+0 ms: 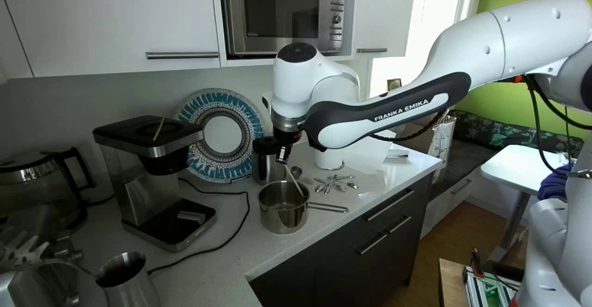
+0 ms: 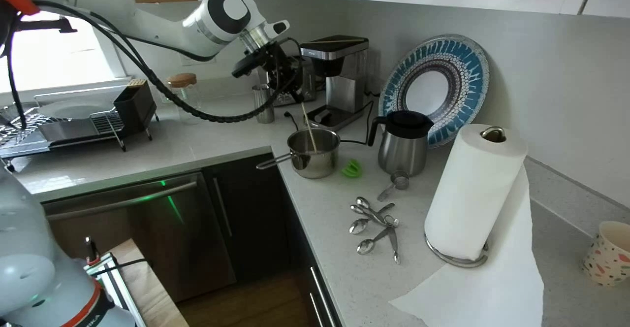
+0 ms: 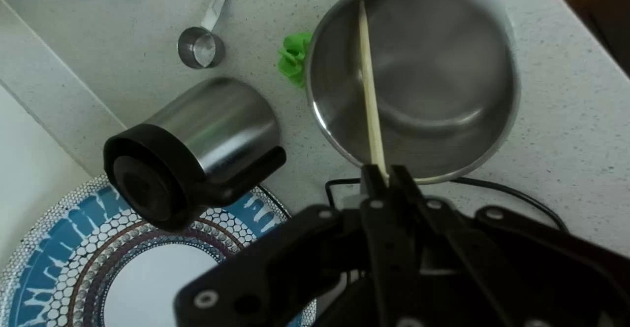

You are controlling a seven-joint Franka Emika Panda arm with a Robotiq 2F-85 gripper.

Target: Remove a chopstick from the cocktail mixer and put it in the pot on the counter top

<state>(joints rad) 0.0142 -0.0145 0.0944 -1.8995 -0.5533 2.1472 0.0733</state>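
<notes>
The chopstick [image 1: 293,178] is a thin pale stick that slants down from my gripper [image 1: 282,155]. Its lower end is inside the steel pot [image 1: 283,219]; I cannot tell whether it touches the bottom. In an exterior view the chopstick [image 2: 309,125] also reaches into the pot [image 2: 317,167]. In the wrist view my gripper [image 3: 389,174] is nearly closed, with the upper end of the chopstick [image 3: 370,90] between its fingertips, above the rim of the pot [image 3: 511,90]. The cocktail mixer [image 1: 127,284], a steel tumbler, stands upright, apart from the pot; it also shows at the back [image 2: 265,113].
A black coffee machine [image 1: 152,138] with another pale stick [image 1: 159,129] on top stands behind the pot. A steel jug [image 2: 404,149], a green object [image 2: 351,168], a measuring cup [image 2: 399,180] and several spoons [image 2: 376,221] are nearby. A patterned plate [image 2: 467,81] leans on the wall.
</notes>
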